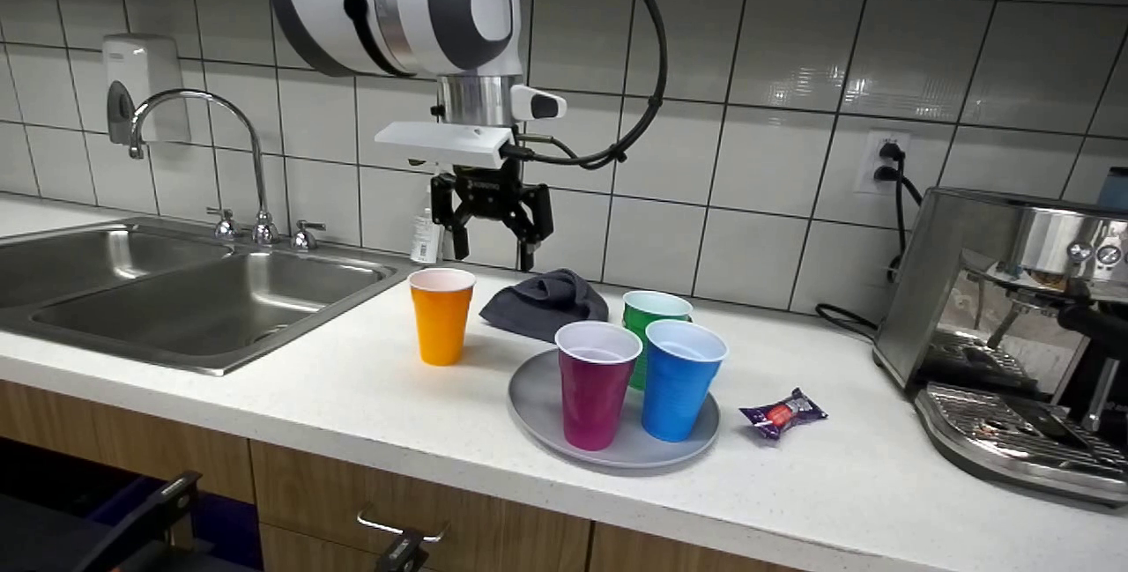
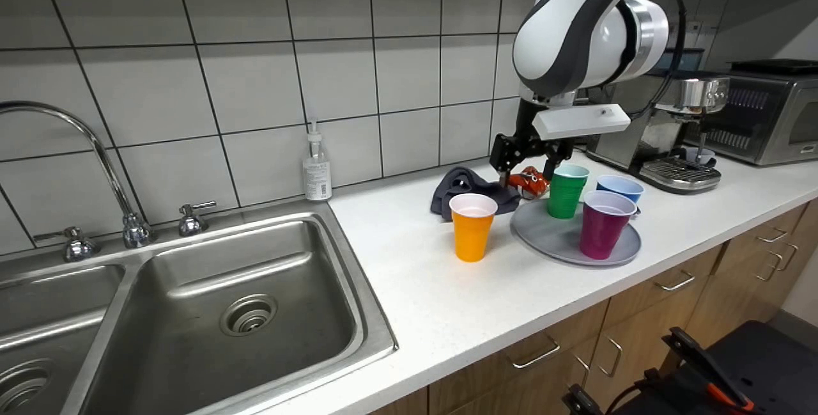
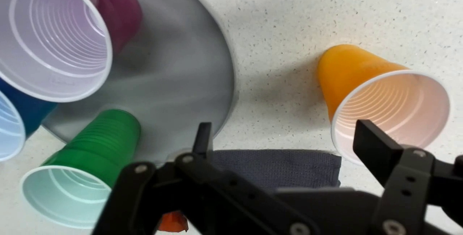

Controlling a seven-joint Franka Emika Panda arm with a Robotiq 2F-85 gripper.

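My gripper (image 1: 493,253) is open and empty, pointing down above the dark grey cloth (image 1: 546,303). In the wrist view its fingers (image 3: 283,133) stand wide apart over the cloth (image 3: 275,166), one overlapping the orange cup (image 3: 347,68). That cup (image 1: 441,321) stands upright alone on the counter. A grey plate (image 1: 533,413) bears a magenta cup (image 1: 595,400), a blue cup (image 1: 679,396) and a green cup (image 1: 656,309), all upright. A red-orange packet (image 2: 529,181) lies behind the plate. A purple wrapped snack (image 1: 782,413) lies beside the plate.
A double sink (image 2: 255,274) with a faucet (image 2: 96,159) and a pump bottle (image 2: 317,169) lies at one side. An espresso machine (image 1: 1022,325) stands at the other, with an oven (image 2: 760,114) beyond. The tiled wall (image 1: 749,175) runs behind the counter (image 1: 352,413).
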